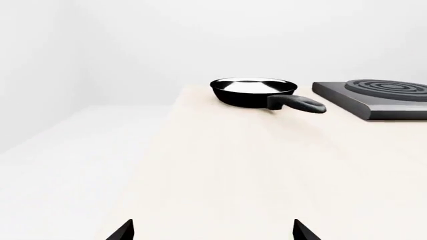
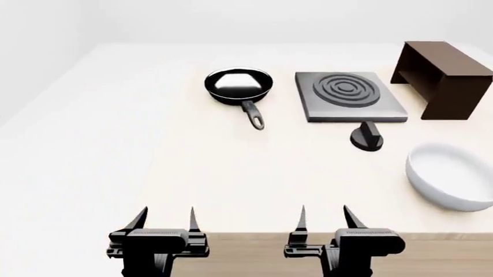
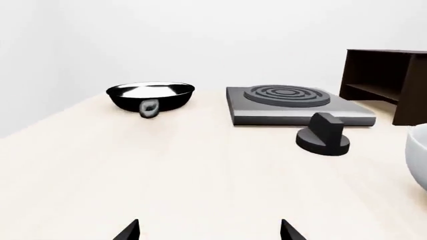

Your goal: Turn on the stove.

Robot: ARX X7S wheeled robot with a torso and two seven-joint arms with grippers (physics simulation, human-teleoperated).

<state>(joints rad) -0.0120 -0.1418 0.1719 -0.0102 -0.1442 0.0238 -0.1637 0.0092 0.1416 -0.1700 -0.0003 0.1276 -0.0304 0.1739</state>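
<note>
So, I take the stove (image 2: 350, 95) as my landmark and go from the biggest thing down. The pale wooden table (image 2: 231, 173) carries everything. The dark brown shelf (image 2: 443, 78) stands just to the right of the stove, and the white bowl (image 2: 451, 176) lies nearer to me than the stove, on its right side, well apart from it. The stove itself is a flat grey slab with one ringed burner, at the far middle of the table. The black frying pan (image 2: 239, 86) sits beside the stove on its left, handle pointing toward me. The small black knob (image 2: 366, 138) stands just in front of the stove's near edge.

My left gripper (image 2: 165, 218) and right gripper (image 2: 324, 216) both hover at the near table edge, well apart from the stove, pointing forward at it, fingers spread wide and holding nothing.
</note>
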